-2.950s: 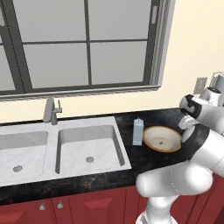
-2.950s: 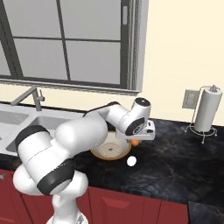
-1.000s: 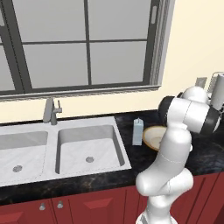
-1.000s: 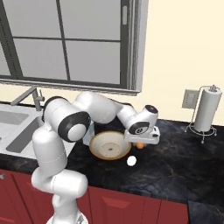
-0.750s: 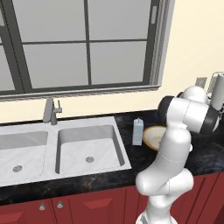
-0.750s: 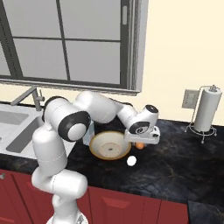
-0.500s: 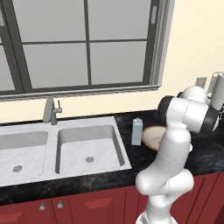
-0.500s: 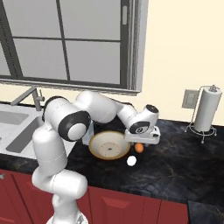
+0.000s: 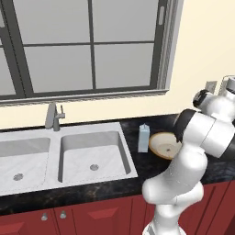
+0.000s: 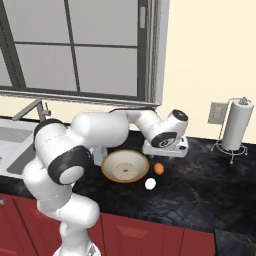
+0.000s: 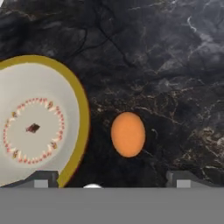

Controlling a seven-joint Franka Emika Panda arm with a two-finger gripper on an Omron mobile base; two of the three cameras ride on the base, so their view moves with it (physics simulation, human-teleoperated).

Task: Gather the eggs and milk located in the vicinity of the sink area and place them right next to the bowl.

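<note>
The tool (image 11: 112,179) hangs above the dark counter (image 11: 175,65) with its fingertips spread wide and nothing between them. Below it the egg (image 11: 127,134) lies free, just beside the bowl (image 11: 39,122). The milk (image 9: 144,137) stands upright on the bowl's sink (image 9: 64,153) side.

A white paper-towel roll (image 10: 236,124) stands upright on a wire holder at the right end of the black marbled surface (image 10: 200,185), just right of a wall outlet (image 10: 216,113) on the cream wall. A small white egg-shaped object (image 10: 150,184) lies on the surface toward its front edge, with red cabinet doors (image 9: 64,215) under it. A large dark-framed window (image 9: 87,46) fills the wall behind, above a pale sill.
</note>
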